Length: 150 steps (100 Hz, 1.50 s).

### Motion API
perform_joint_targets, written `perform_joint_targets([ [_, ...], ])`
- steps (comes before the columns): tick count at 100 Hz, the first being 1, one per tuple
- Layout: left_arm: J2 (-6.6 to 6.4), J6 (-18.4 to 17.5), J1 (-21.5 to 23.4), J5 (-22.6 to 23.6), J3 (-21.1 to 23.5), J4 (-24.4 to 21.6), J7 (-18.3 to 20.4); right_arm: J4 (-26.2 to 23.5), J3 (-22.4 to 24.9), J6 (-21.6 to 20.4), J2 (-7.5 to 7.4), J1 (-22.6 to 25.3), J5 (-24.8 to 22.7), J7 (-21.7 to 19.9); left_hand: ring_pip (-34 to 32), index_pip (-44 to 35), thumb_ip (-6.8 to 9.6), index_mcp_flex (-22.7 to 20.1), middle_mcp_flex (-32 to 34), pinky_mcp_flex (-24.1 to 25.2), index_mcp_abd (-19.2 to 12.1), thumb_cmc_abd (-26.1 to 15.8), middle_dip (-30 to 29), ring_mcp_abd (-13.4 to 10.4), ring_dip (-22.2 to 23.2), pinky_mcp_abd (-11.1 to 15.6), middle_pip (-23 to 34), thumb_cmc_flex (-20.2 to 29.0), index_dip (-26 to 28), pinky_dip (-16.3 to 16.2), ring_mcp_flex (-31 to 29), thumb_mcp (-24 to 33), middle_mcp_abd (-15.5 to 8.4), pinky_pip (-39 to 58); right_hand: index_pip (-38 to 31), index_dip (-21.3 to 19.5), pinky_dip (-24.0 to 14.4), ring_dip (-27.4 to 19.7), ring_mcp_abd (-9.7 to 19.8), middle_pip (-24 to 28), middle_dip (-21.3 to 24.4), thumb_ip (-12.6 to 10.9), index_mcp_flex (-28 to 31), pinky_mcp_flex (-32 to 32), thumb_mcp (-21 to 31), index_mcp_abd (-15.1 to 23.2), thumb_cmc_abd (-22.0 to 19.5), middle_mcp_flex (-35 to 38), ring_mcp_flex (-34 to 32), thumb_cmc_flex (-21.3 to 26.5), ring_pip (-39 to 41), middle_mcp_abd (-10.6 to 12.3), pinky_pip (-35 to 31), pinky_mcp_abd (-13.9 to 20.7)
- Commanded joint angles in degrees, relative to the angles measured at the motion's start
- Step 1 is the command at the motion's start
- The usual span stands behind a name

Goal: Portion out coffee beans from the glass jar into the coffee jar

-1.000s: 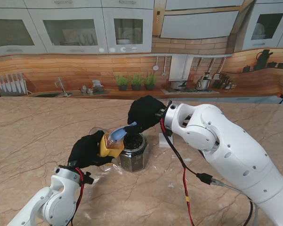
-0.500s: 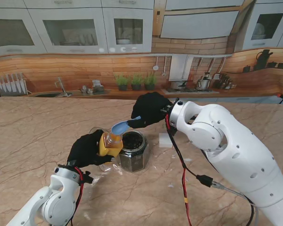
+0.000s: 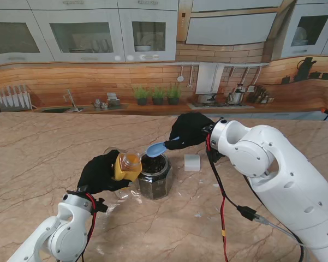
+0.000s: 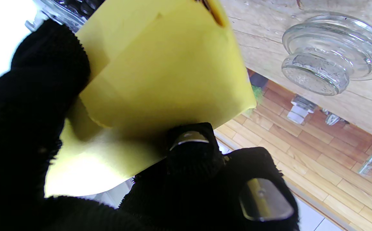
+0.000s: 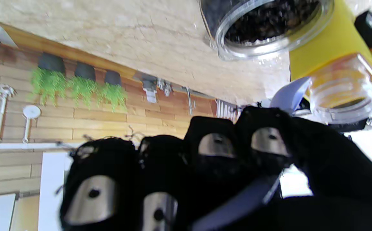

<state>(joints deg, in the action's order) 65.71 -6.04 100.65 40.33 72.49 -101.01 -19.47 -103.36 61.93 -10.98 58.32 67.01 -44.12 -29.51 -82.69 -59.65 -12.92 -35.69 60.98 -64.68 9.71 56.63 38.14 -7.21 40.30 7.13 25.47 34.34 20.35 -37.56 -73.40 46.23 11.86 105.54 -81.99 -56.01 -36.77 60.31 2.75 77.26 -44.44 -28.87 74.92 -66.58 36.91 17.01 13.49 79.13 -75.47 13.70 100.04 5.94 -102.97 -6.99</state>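
Glass jar (image 3: 154,176) w/ faceted sides stands open on the marble-look counter (image 3: 38,153), mid-view; packed nearly to the rim w/ dark coffee beans (image 5: 269,19); clear thick rim shows well in the right wrist view. Coffee jar (image 3: 128,166) is smaller, clear, w/ threaded neck and a plain yellow wrap around its body; amber tint at the open mouth; held tilted just left of the glass jar, close against it; no writing readable on the wrap. Left robot hand (image 3: 101,173), black knit glove w/ metal fingertip plates, is wrapped round the yellow body, fingers closed on it. Right robot hand (image 3: 190,131), same glove, fingers curled tight on the handle of a light-blue plastic scoop (image 3: 156,149); scoop bowl hangs over the glass jar's mouth; contents can't tell. Ribbed glass lid (image 4: 333,54) lies on counter by the left robot hand; small white block (image 3: 192,162) sits right of the glass jar.
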Motion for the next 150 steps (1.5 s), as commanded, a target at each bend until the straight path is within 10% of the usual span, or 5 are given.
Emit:
perform_joint_targets([
  [1,0.25,-0.2,0.4,-0.2,-0.1,-0.5,0.0,0.7,-0.7,0.4,-0.42,0.2,-0.8,-0.8,1.9,-12.9,9.67,-6.4,8.1,1.2,-14.7,-10.2,4.1,3.8,0.1,6.9,5.6,11.8,3.8,0.2,0.3,15.5,-5.4,11.1,-0.9,-0.6,-0.1,0.1,5.6,2.3,-0.4,-1.4,1.6,-1.7,1.9,1.9,-1.7,4.1,-0.1,1.6,3.2,-3.5,-13.1,1.7],
  [45,0.24,-0.8,0.5,-0.1,-0.1,-0.5,-0.1,4.2,-9.3,6.4,-0.09,-5.6,-6.3,-1.8,2.0,-12.9,9.71,-6.4,8.1,1.2,-14.8,-10.2,4.0,3.8,0.0,6.8,5.6,11.8,3.9,0.2,0.3,15.5,-5.5,11.1,-0.8,-0.6,-0.1,0.2,6.2,2.3,-0.4,-1.4,1.6,-1.8,2.0,2.1,-1.7,4.1,-0.1,1.5,3.2,-3.2,-13.2,2.2],
  [94,0.28,-1.4,1.0,0.2,0.4,-0.6,-0.7,7.2,-16.7,3.5,0.04,-13.1,-11.2,-2.7,2.0,-12.9,9.74,-6.4,8.1,1.2,-14.7,-10.2,4.1,3.7,0.1,6.9,5.6,11.8,3.9,0.2,0.3,15.5,-5.5,11.1,-0.7,-0.7,-0.1,0.3,6.7,2.3,-0.5,-1.4,1.5,-1.8,2.0,2.6,-1.9,4.1,-0.1,1.2,3.1,-2.7,-13.2,2.8],
  [150,0.33,-1.3,1.1,0.0,0.2,-0.5,-0.9,10.5,-23.8,8.3,0.24,-16.3,-6.2,-3.5,2.0,-12.9,9.72,-6.4,8.1,1.2,-14.9,-10.2,4.0,3.6,0.0,6.9,5.7,11.8,3.9,0.2,0.3,15.5,-5.6,11.1,-0.7,-0.9,-0.1,0.4,6.8,2.3,-0.5,-1.4,1.5,-1.8,2.0,2.7,-2.0,4.1,-0.1,1.1,3.1,-2.6,-13.3,3.0],
])
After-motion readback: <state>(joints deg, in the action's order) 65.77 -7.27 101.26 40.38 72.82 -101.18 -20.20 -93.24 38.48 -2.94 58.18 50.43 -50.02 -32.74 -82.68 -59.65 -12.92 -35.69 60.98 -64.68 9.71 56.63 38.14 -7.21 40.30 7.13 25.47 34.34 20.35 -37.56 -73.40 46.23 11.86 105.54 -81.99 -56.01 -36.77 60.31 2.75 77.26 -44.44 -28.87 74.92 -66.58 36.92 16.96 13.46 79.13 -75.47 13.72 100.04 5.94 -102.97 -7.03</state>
